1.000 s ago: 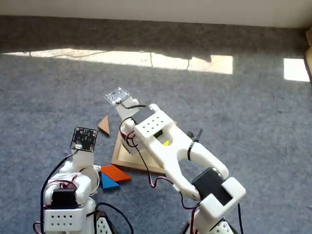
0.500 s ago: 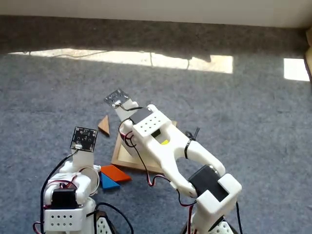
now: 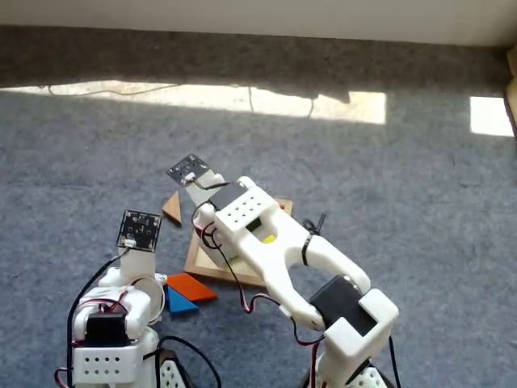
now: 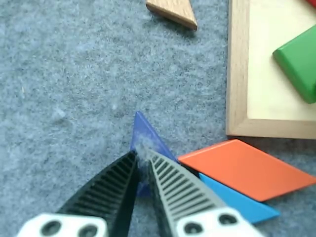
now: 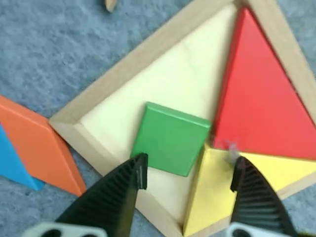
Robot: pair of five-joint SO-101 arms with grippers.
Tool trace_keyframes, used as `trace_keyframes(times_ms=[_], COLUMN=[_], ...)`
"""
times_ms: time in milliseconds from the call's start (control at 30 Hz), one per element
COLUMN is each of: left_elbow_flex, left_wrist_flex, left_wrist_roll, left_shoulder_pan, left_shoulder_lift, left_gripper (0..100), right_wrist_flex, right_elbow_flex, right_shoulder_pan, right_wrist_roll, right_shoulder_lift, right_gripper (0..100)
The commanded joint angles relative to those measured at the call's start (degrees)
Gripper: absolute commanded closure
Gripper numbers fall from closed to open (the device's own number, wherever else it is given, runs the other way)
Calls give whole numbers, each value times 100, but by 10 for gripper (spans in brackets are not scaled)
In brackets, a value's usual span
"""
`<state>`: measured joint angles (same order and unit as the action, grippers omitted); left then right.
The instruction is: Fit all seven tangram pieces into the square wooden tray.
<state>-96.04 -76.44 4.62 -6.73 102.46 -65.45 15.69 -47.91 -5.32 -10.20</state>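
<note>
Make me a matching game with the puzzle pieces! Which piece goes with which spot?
Pieces:
1 green square
2 red triangle
3 orange piece
4 wooden triangle

Spots:
A alone on the carpet
B in the tray, against its rim
C on the carpet, touching the blue triangle
D in the tray, under the open right claw

Pairs: 1-D, 2-B, 3-C, 4-A

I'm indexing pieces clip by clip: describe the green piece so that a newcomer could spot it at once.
Find the square wooden tray on the grey carpet. Inside it, the green square lies flat beside the red triangle and the yellow piece. It is the tray's only green, four-sided piece.
</note>
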Motion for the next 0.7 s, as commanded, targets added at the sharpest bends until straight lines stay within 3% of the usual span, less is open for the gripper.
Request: trace_keyframes(times_ms=[0, 267, 467, 667], left_elbow_flex=[-110, -110, -110, -110], left_wrist_flex=[-35, -35, -35, -35], left_wrist_roll=[-53, -53, -53, -53], left_shoulder_pan=[-57, -57, -57, -57], left_shoulder_lift=[189, 189, 189, 189], left_gripper=[993, 993, 993, 993], right_wrist_flex=[-119, 136, 286, 312], right_elbow_flex=[-330, -259, -268, -268], right_shoulder_pan=[-22, -31, 48, 716], right_wrist_roll=[9, 0, 0, -343], right_shoulder_lift=[620, 857, 75, -435], right_gripper=[805, 983, 988, 990])
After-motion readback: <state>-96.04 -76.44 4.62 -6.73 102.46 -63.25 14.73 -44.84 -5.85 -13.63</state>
